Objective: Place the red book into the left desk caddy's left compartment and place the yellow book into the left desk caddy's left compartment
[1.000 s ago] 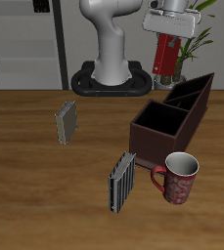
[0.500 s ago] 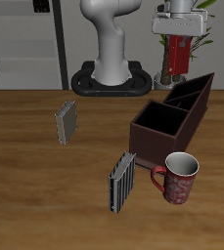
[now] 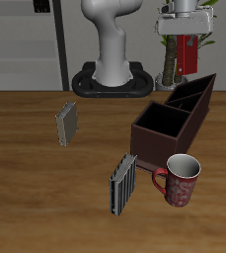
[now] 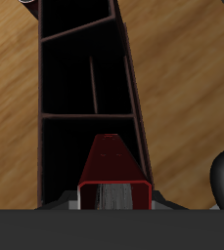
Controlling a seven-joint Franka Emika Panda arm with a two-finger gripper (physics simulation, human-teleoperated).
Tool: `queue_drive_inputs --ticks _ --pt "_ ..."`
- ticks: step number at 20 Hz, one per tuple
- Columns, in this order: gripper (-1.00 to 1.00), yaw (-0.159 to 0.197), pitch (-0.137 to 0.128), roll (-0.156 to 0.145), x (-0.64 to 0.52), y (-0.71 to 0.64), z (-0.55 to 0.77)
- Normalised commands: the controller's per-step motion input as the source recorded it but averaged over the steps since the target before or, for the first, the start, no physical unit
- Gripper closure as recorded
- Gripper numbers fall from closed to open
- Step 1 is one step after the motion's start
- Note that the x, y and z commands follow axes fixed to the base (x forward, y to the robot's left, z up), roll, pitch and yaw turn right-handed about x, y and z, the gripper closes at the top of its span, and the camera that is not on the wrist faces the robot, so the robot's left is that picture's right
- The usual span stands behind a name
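Pincer (image 3: 187,28) pinching the red book (image 3: 188,52), hanging upright, in the air above the left desk caddy (image 3: 193,97). Yellow book (image 3: 66,123) stands on the counter (image 3: 36,188), well apart.

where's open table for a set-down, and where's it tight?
Open: the table toward its front edge beside the larger striped book, and the stretch between that book and the yellow book. Tight: red mug, larger striped book and boxier caddy cluster together. The gripper holds the red book above the left desk caddy.
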Motion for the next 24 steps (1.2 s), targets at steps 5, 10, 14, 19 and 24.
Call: queue_drive_inputs --ticks 5,10,14,19,24 --pt "1.00 0.004 -0.034 0.007 0.19 0.01 0.15" --pt "1.00 -0.033 0.009 -0.010 0.18 0.00 0.06" --pt "1.00 -0.025 0.034 0.009 0.03 0.12 -0.08" --pt "1.00 -0.007 0.064 0.054 0.03 0.23 -0.14" --pt "1.00 0.015 0.003 0.048 -0.09 0.18 -0.05"
